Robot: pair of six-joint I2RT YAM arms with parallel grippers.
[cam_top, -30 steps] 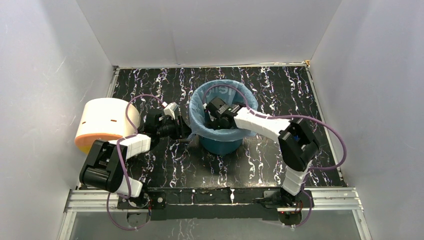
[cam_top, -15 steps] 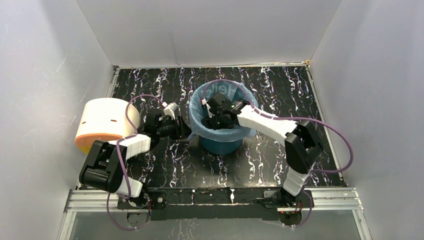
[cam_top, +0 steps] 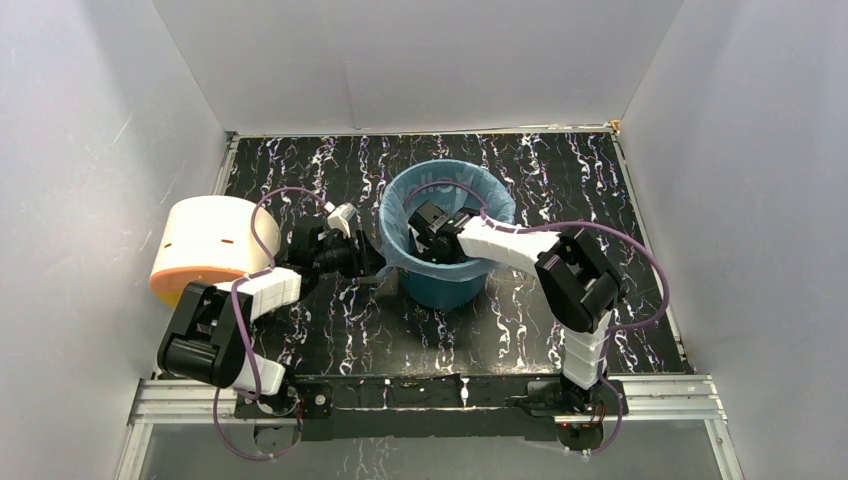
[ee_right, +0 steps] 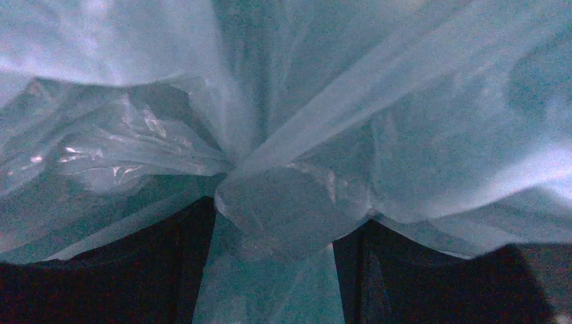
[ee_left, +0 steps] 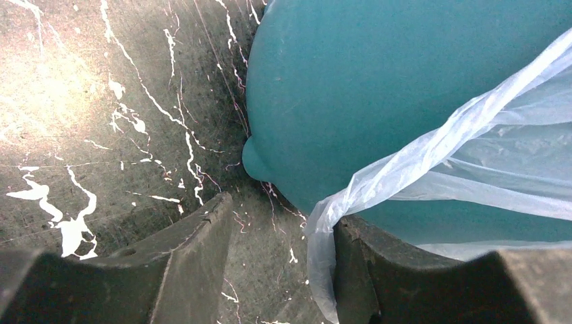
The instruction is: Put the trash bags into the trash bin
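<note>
Top external hides right gripper point(cam_top: 432, 222) inside bin point(cam_top: 440, 285), pinching bag point(cam_top: 395, 250); left gripper point(ee_left: 280, 260) outside bin.

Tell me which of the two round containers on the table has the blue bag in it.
The teal trash bin at the table's centre: the light-blue trash bag drapes over its rim and the right gripper reaches inside. The cream cylinder with the orange end, at far left, has none.

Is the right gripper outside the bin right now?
No: in the top view the right gripper is down inside the mouth of the teal trash bin, against the light-blue trash bag lining it.
</note>
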